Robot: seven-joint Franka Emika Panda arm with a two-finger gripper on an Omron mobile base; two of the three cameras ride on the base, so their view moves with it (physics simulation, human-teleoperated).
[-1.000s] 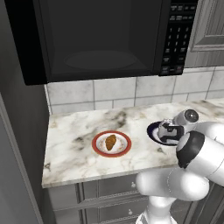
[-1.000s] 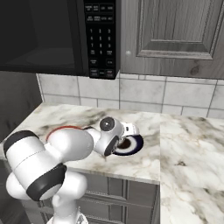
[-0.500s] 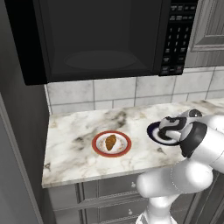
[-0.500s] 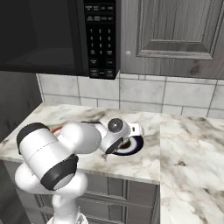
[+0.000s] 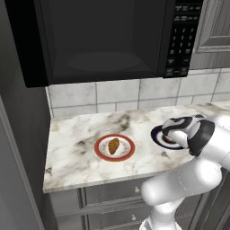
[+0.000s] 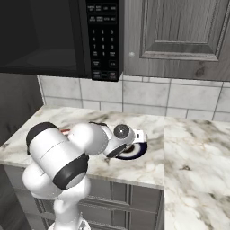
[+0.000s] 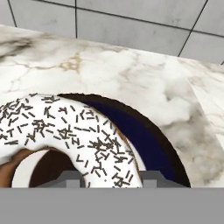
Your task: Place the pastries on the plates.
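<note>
White-iced donut [image 7: 65, 127] (dark sprinkles) over navy-rimmed plate [image 7: 144, 135].

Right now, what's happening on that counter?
The golden-brown croissant pastry already lies on the white plate with the red-orange rim. The white arm's tool is low over the navy-rimmed plate, with the white-iced sprinkled ring donut right at its fingertips. Whether the tool is gripping the donut cannot be told.

We see a marble counter [image 5: 81, 152] carrying two plates: red-rimmed plate [image 5: 100, 151] with croissant [image 5: 113, 145] on it near the middle, navy-rimmed plate [image 7: 151, 144] to its right, well apart
</note>
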